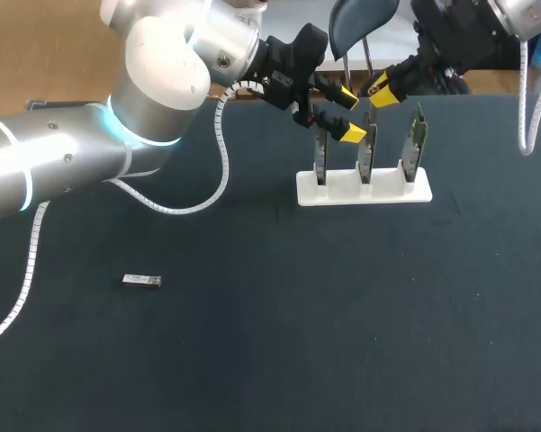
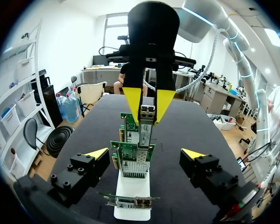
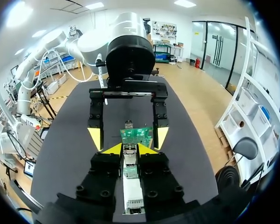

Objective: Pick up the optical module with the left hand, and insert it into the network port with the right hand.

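Evidently one small silver rectangular optical module (image 1: pixel 142 281) is in the right gripper's grasp; another lies flat on the dark, matte bench (image 1: pixel 252 360), well apart from both sets of jaws. The left gripper (image 1: pixel 349 115) hangs with its jaws released and spread wide, sighting down a row of three green circuit cards (image 2: pixel 133 158) that stand on edge in a glossy white slotted plastic stand (image 1: pixel 365 191). The nearest card sits just ahead of and between those jaws, untouched. The stand probably holds the cards upright so that their metal ports face upward for a top-down insertion. The right gripper (image 3: pixel 130 149) comes in from the row's opposite end, its jaws clenched on a narrow silvery metal piece (image 2: pixel 147 114) at a card's top edge; that is a second module. Hard, smooth and boxy, the module on the bench should suit a pinch across its long flat sides, a pick-up not yet done by the left arm.
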`<action>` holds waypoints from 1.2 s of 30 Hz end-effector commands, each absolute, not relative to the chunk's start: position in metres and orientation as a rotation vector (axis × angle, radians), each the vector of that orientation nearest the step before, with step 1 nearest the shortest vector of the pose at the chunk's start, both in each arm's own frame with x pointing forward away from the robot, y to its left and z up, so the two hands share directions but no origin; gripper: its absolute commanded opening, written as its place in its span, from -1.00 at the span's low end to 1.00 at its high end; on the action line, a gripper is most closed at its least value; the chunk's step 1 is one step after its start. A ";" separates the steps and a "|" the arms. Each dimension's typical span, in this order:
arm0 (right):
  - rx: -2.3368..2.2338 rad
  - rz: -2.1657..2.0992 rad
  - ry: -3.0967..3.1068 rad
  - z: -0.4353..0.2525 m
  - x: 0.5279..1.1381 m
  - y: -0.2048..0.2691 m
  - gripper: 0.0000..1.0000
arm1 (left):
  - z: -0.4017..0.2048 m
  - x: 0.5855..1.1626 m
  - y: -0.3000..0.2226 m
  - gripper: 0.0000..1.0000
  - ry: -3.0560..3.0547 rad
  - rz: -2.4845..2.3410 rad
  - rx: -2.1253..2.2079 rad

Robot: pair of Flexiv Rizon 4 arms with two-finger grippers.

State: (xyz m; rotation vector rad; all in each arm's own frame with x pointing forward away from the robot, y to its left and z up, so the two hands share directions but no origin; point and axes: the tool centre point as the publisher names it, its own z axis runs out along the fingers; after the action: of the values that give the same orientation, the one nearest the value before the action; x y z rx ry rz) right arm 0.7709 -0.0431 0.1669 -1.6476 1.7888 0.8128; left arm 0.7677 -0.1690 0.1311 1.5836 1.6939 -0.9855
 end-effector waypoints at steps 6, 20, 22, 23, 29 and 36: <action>-1.649 0.800 1.784 0.169 0.772 -0.043 -1.00 | 0.131 0.769 -0.170 1.00 1.695 -0.986 1.588; -1.649 0.810 1.802 0.161 0.773 -0.043 -1.00 | 0.131 0.769 -0.170 1.00 1.695 -0.986 1.588; -1.649 0.809 1.806 0.160 0.773 -0.044 -1.00 | 0.131 0.769 -0.170 1.00 1.695 -0.986 1.588; -1.649 0.809 1.807 0.160 0.773 -0.044 -1.00 | 0.131 0.769 -0.170 1.00 1.695 -0.986 1.588; -1.647 0.806 1.800 0.163 0.773 -0.044 -1.00 | 0.131 0.769 -0.170 1.00 1.695 -0.986 1.588; -1.636 0.825 1.822 0.153 0.774 -0.044 -1.00 | 0.131 0.769 -0.170 1.00 1.695 -0.986 1.588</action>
State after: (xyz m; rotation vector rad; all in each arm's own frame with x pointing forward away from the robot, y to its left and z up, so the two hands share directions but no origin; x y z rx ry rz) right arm 0.7714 -0.0446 0.1566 -1.6348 1.8243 0.8176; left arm 0.7677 -0.1690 0.1311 1.5836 1.6939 -0.9855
